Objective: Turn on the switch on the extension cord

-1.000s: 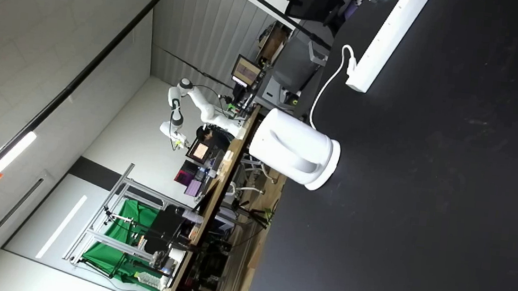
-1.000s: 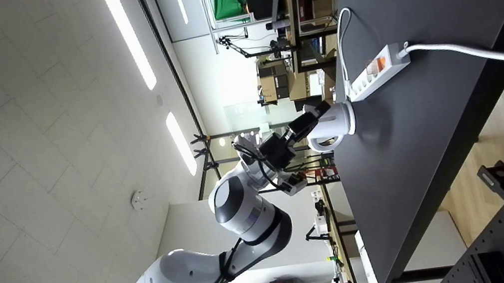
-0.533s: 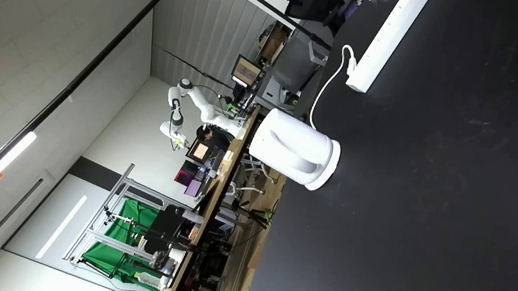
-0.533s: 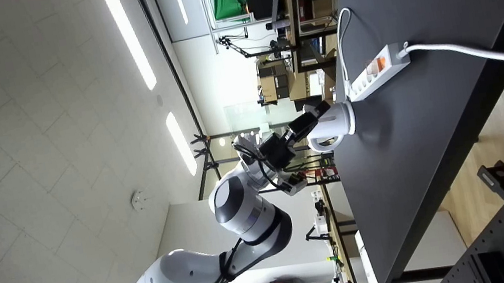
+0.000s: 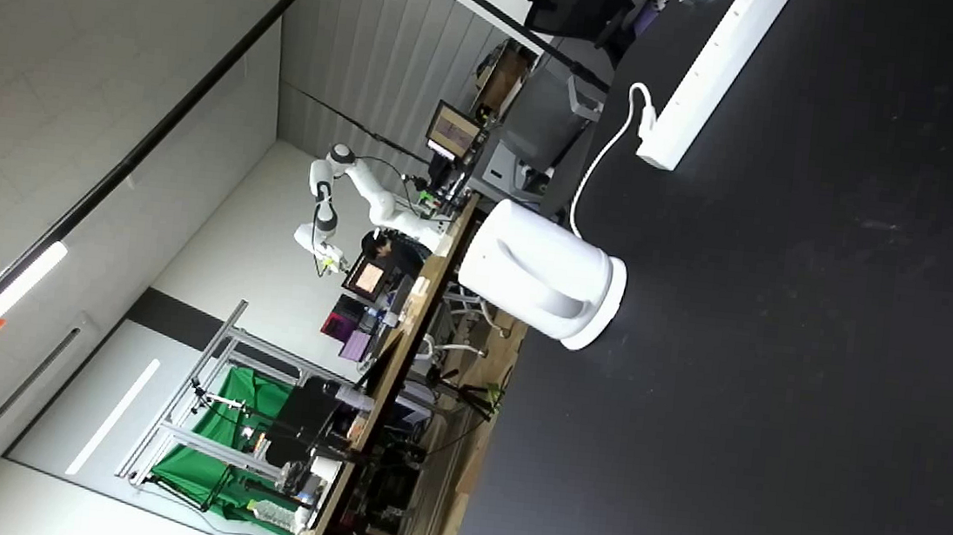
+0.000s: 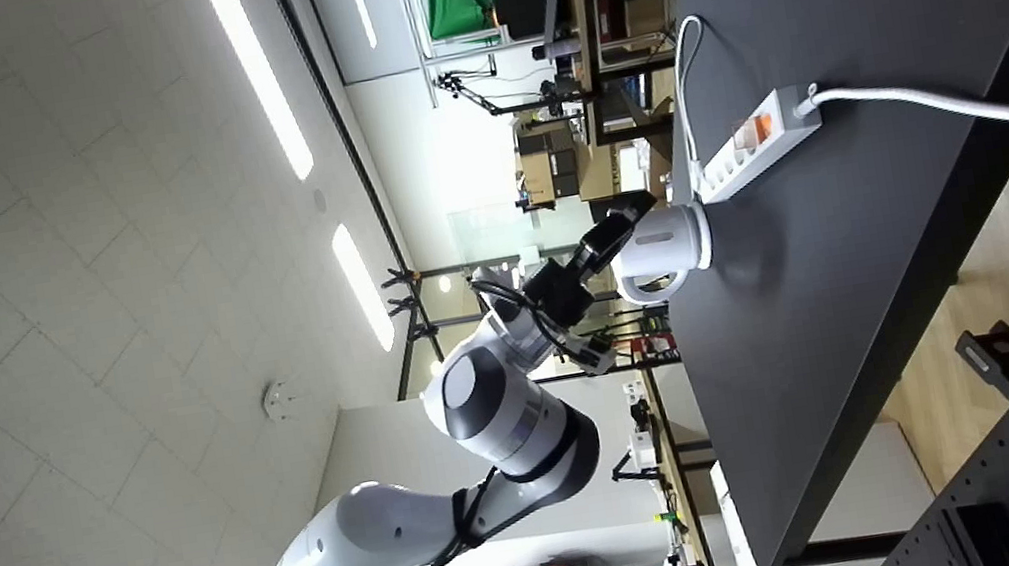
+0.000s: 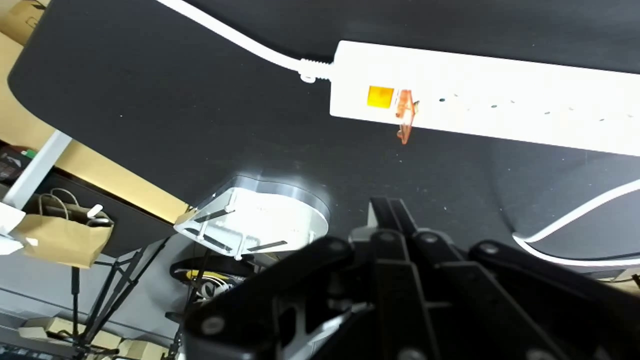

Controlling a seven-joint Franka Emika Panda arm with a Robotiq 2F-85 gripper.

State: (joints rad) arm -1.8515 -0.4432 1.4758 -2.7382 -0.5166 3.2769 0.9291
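The extension cord is a long white bar lying on the black table; it shows in both exterior views (image 5: 716,79) (image 6: 761,146) and in the wrist view (image 7: 480,95). Its yellow-orange switch (image 7: 380,97) is near the end where the thick white cable (image 7: 245,42) enters; the switch area also looks orange in an exterior view (image 6: 752,132). A see-through orange flap (image 7: 405,115) stands beside the switch. My gripper (image 7: 393,202) is shut, with fingertips together and nothing between them. In an exterior view my gripper (image 6: 642,203) is raised above the table, apart from the strip.
A white kettle (image 5: 538,265) stands on the table, just behind the gripper in an exterior view (image 6: 660,243). A thin white cable (image 6: 685,82) loops up from the strip. A clear-edged white object (image 7: 270,212) shows at the wrist view's lower left. The table edge (image 6: 919,278) is near.
In an exterior view the arm has shifted slightly to the right in the picture, and the gripper has turned and its tip risen a little. The strip and kettle have not moved.
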